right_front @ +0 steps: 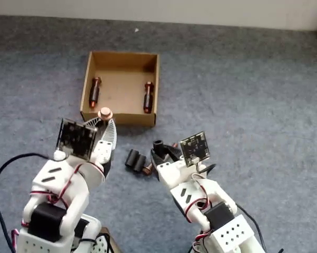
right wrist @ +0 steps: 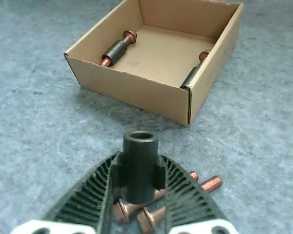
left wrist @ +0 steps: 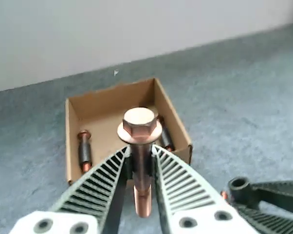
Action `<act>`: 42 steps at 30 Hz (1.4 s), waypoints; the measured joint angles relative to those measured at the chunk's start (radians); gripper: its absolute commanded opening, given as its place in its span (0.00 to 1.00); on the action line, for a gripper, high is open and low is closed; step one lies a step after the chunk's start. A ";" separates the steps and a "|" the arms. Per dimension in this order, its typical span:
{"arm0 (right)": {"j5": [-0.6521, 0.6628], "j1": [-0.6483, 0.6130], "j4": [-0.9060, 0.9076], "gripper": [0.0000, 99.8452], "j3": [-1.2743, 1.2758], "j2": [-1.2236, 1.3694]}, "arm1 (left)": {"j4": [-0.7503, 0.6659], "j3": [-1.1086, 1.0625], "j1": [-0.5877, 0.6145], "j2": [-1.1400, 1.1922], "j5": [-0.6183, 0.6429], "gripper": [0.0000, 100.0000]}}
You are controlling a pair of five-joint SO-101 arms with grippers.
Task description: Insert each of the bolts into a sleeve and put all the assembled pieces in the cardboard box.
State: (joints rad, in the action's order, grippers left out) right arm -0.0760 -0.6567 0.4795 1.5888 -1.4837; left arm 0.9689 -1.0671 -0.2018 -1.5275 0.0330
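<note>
As we look in on the left gripper (left wrist: 141, 152), its ribbed white fingers (left wrist: 102, 180) are pinched tight on a copper bolt (left wrist: 138, 127). They clamp the shank, with the hex flange head up and the plain tip hanging below them. From above, that bolt sits just outside the near wall of the cardboard box (right_front: 121, 119), toward the box's left corner.

Over to the right gripper (right wrist: 140, 163): its black fingers (right wrist: 95, 195) are closed around a black sleeve (right wrist: 139, 170), held upright with the open bore facing up. It is off the box's near right corner, a little apart from the wall.

Now the hard parts. Loose bolts (right wrist: 205, 184) lie on the grey carpet (right_front: 253, 105) under the right gripper, mostly covered by its fingers, so we can't count them for sure. In front of the box, between the arms, two more black sleeves (right_front: 135, 159) lie side by side, and a copper piece (right_front: 147, 169) touching them is a bolt's flanged head.

Inside the box, two assembled pieces lie flat, one (right_front: 95, 91) along the left wall and the other (right_front: 148, 97) along the right. Each is a dark sleeve with copper showing at both ends. In the left wrist view, the held bolt's head half hides the right-hand one.
</note>
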 measured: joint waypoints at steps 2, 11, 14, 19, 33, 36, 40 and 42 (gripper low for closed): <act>0.018 0.000 0.000 0.00 0.000 0.000 | -0.028 -0.028 -0.014 -0.037 0.048 0.01; 0.061 -0.084 -0.074 0.00 0.002 0.000 | -0.061 -0.066 -0.137 -0.135 0.097 0.01; 0.061 -0.112 -0.166 0.00 0.048 -0.003 | -0.061 -0.066 -0.172 -0.160 0.100 0.01; 0.170 -0.153 -0.370 0.00 0.086 -0.008 | -0.061 -0.066 -0.222 -0.190 0.101 0.01; 0.196 -0.155 -0.526 0.00 0.086 -0.006 | -0.063 -0.066 -0.249 -0.201 0.103 0.01; 0.196 -0.157 -0.526 0.00 0.087 -0.006 | -0.063 -0.066 -0.249 -0.215 0.104 0.01; 0.196 -0.161 -0.526 0.00 0.087 -0.006 | -0.063 -0.066 -0.247 -0.267 0.103 0.01; 0.196 -0.161 -0.526 0.00 0.087 -0.006 | -0.068 -0.066 -0.247 -0.282 0.103 0.01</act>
State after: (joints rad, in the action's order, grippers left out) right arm 0.1204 -0.8178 -0.0468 1.6763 -1.4899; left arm 0.9014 -1.1331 -0.4488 -1.8098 0.1358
